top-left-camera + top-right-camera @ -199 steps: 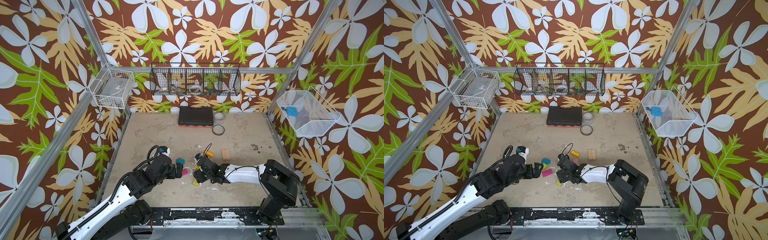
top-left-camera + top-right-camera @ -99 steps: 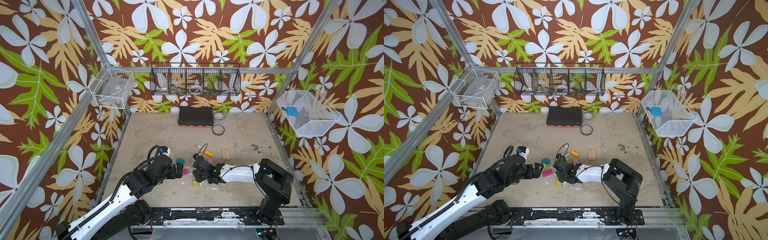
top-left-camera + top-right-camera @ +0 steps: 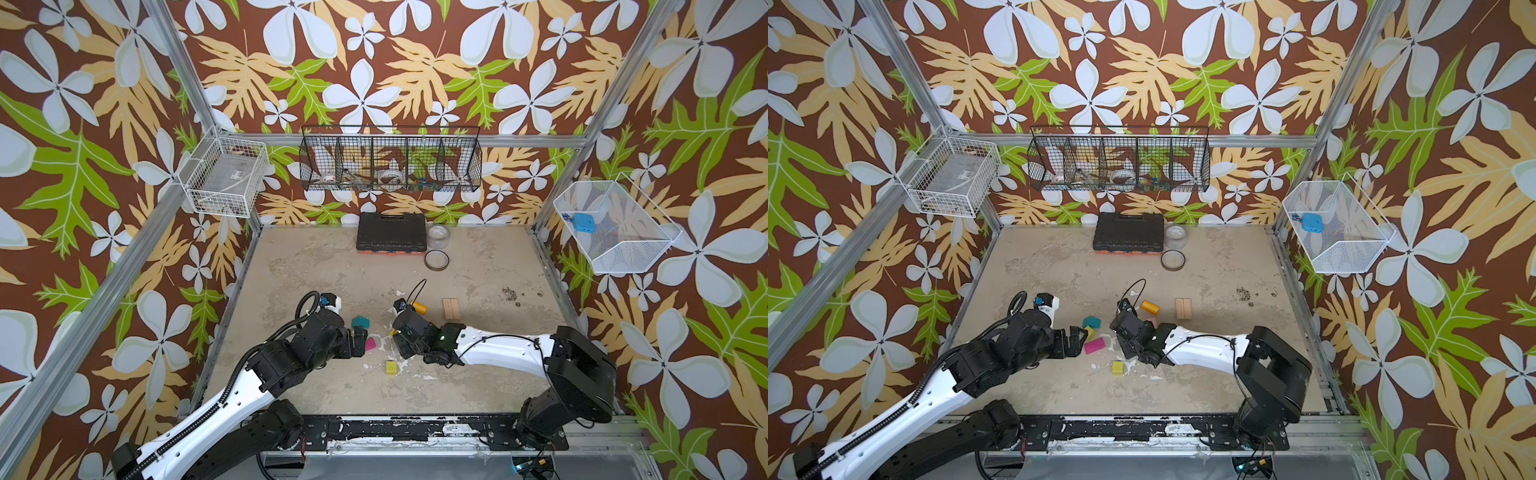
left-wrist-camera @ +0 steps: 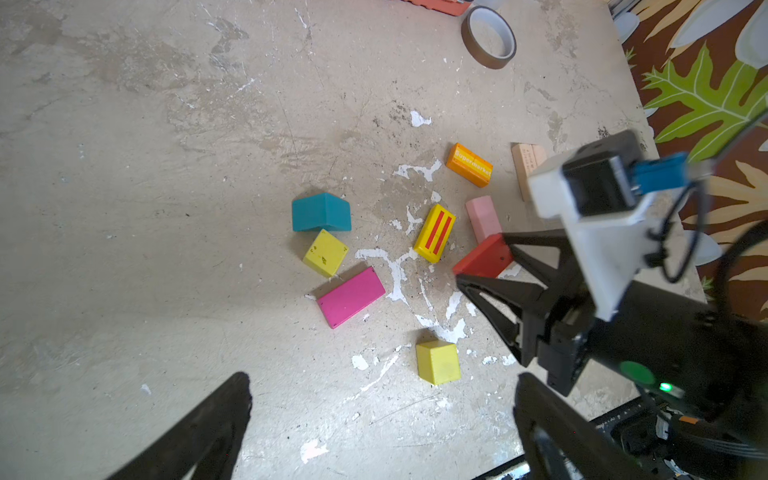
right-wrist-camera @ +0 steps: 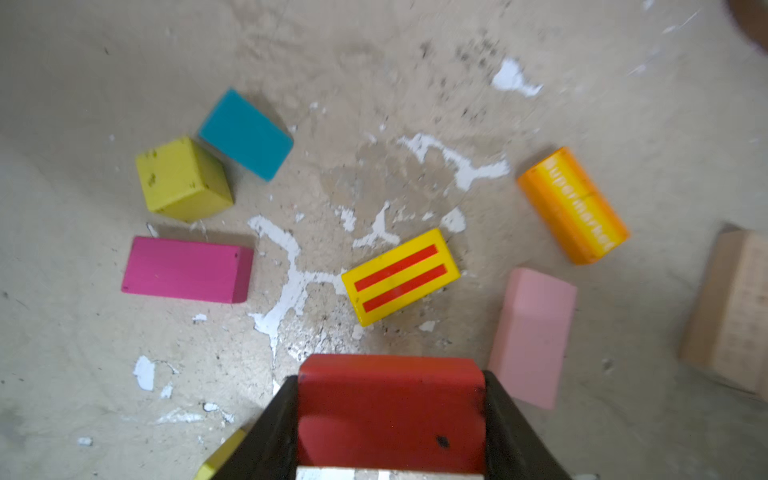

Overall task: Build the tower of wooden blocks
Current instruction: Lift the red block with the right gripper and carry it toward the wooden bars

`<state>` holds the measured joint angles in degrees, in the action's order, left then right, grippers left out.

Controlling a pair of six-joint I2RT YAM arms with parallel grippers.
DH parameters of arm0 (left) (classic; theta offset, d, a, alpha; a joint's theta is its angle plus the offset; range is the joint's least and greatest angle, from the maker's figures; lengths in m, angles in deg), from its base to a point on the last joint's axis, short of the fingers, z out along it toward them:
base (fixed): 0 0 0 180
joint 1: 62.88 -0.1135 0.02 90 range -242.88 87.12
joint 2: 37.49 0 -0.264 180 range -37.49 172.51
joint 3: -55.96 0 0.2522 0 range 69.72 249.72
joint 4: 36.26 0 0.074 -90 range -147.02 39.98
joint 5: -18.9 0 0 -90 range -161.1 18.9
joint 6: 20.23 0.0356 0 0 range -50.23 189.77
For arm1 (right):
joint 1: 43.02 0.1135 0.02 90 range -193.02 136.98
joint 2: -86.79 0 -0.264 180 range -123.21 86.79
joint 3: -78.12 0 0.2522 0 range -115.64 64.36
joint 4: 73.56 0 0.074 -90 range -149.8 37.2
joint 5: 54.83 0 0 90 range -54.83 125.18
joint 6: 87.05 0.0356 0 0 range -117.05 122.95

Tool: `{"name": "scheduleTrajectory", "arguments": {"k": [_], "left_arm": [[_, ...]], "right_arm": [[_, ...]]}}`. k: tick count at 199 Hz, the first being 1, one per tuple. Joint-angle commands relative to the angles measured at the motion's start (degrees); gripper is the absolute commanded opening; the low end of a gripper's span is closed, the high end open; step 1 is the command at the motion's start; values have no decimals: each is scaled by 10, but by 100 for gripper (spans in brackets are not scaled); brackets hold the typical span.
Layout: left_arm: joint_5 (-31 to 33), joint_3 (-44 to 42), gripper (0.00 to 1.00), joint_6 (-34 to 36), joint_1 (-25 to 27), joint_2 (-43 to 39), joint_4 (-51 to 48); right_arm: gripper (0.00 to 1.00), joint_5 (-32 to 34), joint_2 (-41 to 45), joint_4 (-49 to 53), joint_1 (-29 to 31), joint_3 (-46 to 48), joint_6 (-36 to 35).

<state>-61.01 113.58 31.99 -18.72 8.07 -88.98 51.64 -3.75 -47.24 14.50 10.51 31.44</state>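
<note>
Red block (image 5: 390, 407) looks matt-painted; tabletop (image 4: 145, 145) rough (white flakes showing).

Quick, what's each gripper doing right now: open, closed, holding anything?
Left gripper: open, fingers wide apart, holding nothing.
Right gripper: closed on the red block, fingers against both its sides.

Above the counter (image 3: 316, 257), the left gripper (image 3: 360, 341) hovers near a magenta block (image 3: 370, 344), with a teal block (image 3: 360, 321) near it. A yellow-green cube (image 3: 390, 368) lies apart. Near the right gripper (image 3: 400, 345) lie an orange cylinder (image 3: 421, 308) and a tan plank (image 3: 450, 308).
</note>
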Motion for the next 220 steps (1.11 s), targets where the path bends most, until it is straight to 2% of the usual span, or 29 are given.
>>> {"name": "scheduleTrajectory", "arguments": {"k": [1,17,31,59,72,94,117,129,148,168,202,220], "left_arm": [[-10,-4,100,5,7,15,15],[-18,-3,100,8,18,32,18],[-52,4,100,23,18,63,25],[-113,0,100,40,19,128,33],[-82,-8,100,28,31,114,32],[-43,-9,100,23,40,26,33],[7,-3,100,9,40,-28,19],[24,-2,100,3,41,-33,13],[20,-3,100,3,41,-29,15],[20,-4,100,3,40,-24,14],[23,-6,100,1,40,-28,15],[22,-7,100,1,40,-25,17]], "right_arm": [[48,89,39,9,-6,-7,0],[43,92,66,28,-23,-22,6],[41,96,98,48,-24,-22,12],[40,127,181,71,-33,52,44],[39,142,223,82,-40,86,54],[39,160,291,72,-56,141,54],[33,118,342,42,-100,189,30],[34,124,361,34,-112,207,15],[38,141,375,11,-139,232,-4],[34,92,372,-9,-184,242,-12],[37,79,362,-47,-200,243,-38],[37,26,333,-69,-238,239,-53]]}}
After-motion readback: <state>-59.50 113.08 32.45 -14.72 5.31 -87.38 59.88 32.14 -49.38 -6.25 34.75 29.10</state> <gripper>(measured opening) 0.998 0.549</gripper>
